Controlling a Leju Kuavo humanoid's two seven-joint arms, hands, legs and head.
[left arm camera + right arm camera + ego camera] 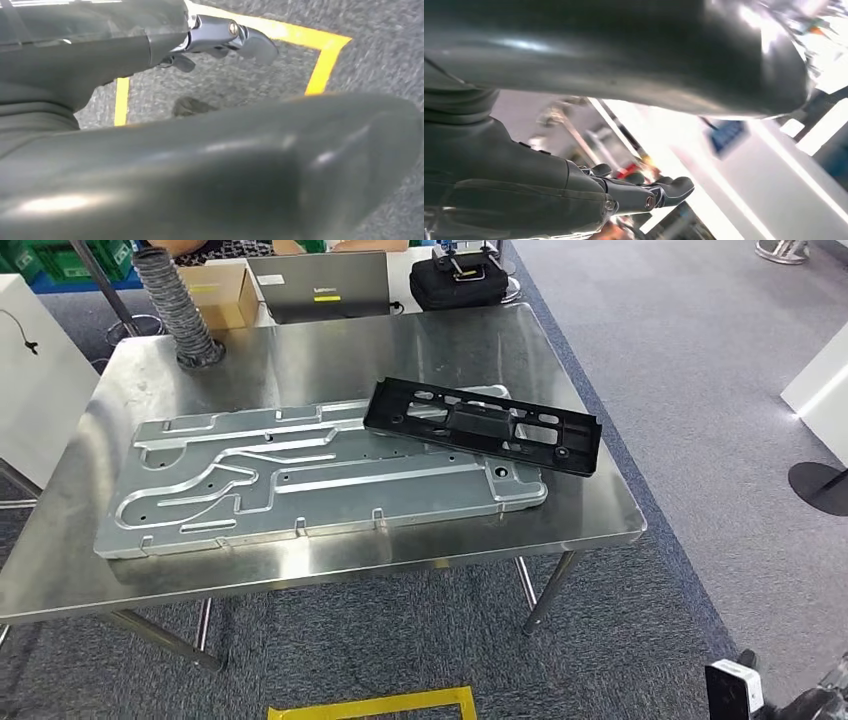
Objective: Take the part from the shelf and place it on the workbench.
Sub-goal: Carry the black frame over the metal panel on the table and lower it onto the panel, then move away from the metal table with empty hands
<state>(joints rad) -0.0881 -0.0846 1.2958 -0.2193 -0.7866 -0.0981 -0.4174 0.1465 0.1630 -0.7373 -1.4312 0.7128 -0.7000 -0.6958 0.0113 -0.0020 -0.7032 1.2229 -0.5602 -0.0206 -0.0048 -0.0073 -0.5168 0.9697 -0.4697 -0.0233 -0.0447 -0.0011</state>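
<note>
Both my hands hold nothing: left hand [220, 42] hangs over the floor, right hand [624, 192] has fingers loosely extended. The black part [482, 424] lies on the workbench [560, 530], across a grey metal plate [300, 480].

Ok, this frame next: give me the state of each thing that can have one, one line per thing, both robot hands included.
black plastic part: lying flat on the workbench, one end overlapping the metal plate, not held.
metal plate: flat on the workbench.
workbench: bearing the plate and the part.
laptop: lid up, its back toward the camera.
left robot hand: holding nothing, over the carpet.
right robot hand: fingers extended, holding nothing.
</note>
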